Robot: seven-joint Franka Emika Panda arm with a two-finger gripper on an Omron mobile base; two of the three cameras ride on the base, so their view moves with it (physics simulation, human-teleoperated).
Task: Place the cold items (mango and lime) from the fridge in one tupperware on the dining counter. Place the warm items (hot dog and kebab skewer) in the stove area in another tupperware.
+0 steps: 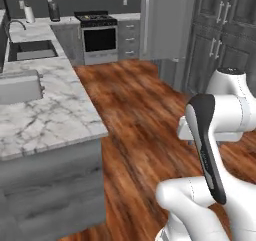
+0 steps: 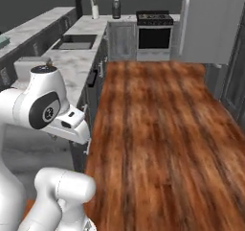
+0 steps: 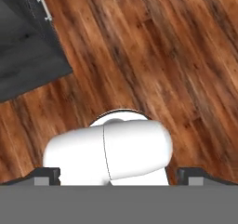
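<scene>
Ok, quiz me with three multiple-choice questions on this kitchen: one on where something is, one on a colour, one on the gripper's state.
1. Where is the stove? A: against the far wall. B: in the middle of the room. C: right beside the robot's base.
2. What colour is the floor? A: white. B: reddish-brown wood. C: black.
3. How is the gripper? A: shut on a fruit. B: shut, empty. C: open, holding nothing.
Answers: A, it stands at the far end of the room; B, brown planks show in every view; C, its fingertips stand wide apart in the hand view.
</scene>
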